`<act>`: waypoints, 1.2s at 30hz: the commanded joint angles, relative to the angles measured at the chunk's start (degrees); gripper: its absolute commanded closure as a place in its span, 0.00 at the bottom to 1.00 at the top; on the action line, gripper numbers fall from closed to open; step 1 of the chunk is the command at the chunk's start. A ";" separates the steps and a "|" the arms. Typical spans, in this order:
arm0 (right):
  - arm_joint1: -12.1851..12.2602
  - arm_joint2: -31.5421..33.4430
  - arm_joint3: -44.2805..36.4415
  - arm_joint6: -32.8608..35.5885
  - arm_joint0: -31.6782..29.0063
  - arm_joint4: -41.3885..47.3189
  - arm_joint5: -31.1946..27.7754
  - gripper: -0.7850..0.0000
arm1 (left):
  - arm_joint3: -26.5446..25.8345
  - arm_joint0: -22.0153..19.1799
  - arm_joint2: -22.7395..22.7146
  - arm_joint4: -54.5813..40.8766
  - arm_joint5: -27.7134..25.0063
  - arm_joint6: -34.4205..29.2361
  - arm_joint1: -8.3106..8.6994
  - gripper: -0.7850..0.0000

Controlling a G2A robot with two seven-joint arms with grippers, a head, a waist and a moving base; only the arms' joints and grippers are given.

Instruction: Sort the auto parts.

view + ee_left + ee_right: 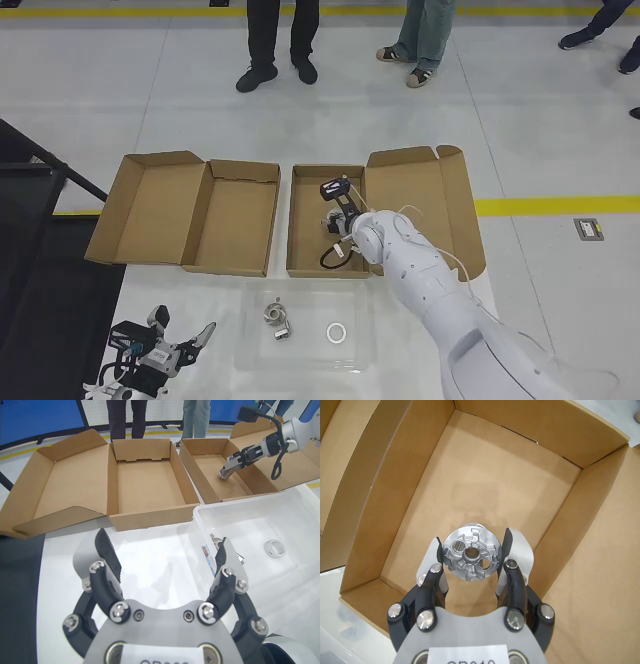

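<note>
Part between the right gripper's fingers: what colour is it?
The part is silver-grey bare metal, seen best in the right wrist view.

We see a white table [195, 300] carrying three containers, all resting directly on its surface. Along the far side, two open cardboard boxes stand side by side with a narrow gap between them: the left cardboard box [238, 218] has its lid folded out flat to the left, and the right cardboard box [312, 225] has its lid folded out to the right. On the near side we find a clear plastic bin [357, 300], just in front of the boxes and mostly in front of the right one.
</note>
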 commanded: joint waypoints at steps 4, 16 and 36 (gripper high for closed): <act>-0.32 0.11 0.77 -0.84 0.32 -0.50 -0.52 0.00 | 0.00 0.00 0.00 0.00 0.00 0.00 0.00 0.00; 1.62 0.83 -1.33 -17.62 -1.87 -3.07 -14.61 0.00 | 0.00 0.00 0.00 0.00 0.00 0.00 0.00 0.00; 12.60 5.67 -34.50 -24.52 -16.66 -20.62 -23.51 0.00 | 0.00 0.00 0.00 0.00 0.00 0.00 0.00 0.00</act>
